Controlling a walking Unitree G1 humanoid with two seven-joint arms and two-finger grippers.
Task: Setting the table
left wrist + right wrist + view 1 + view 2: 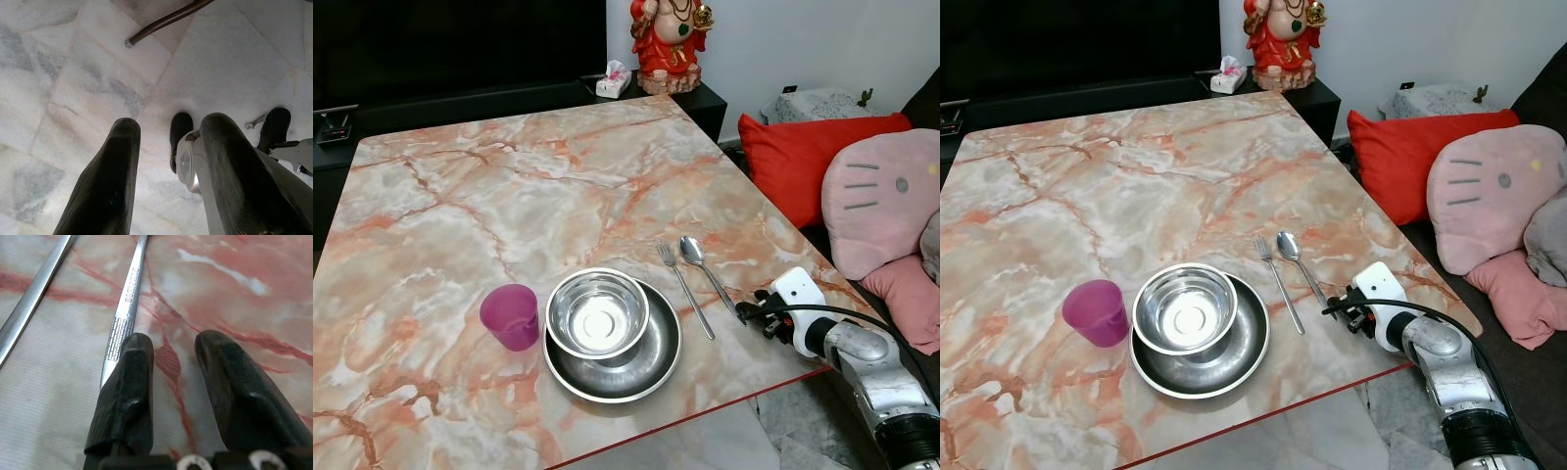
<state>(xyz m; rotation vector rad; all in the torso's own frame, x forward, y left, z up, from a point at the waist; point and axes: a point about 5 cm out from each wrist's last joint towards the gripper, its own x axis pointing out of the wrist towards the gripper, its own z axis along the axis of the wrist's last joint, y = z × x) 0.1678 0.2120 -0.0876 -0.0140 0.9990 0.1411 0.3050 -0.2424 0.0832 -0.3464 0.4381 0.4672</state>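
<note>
- The spoon (703, 270) lies flat on the marble table (489, 186), just right of the fork (683, 290) and roughly parallel to it, near the table's right front edge.
- The right gripper (171, 377) sits low at the spoon's handle end, fingers parted and holding nothing; one finger (128, 382) overlaps the handle tip, the other rests on bare marble.
- Left of the fork, a steel bowl (597, 313) sits on a steel plate (651, 367), with a purple cup (511, 316) beside them.
- Judgement: if the spoon needs straightening, nudge gently from the handle, keeping clear of the fork.
- The left gripper (166, 171) hangs over the floor, fingers apart.
</note>
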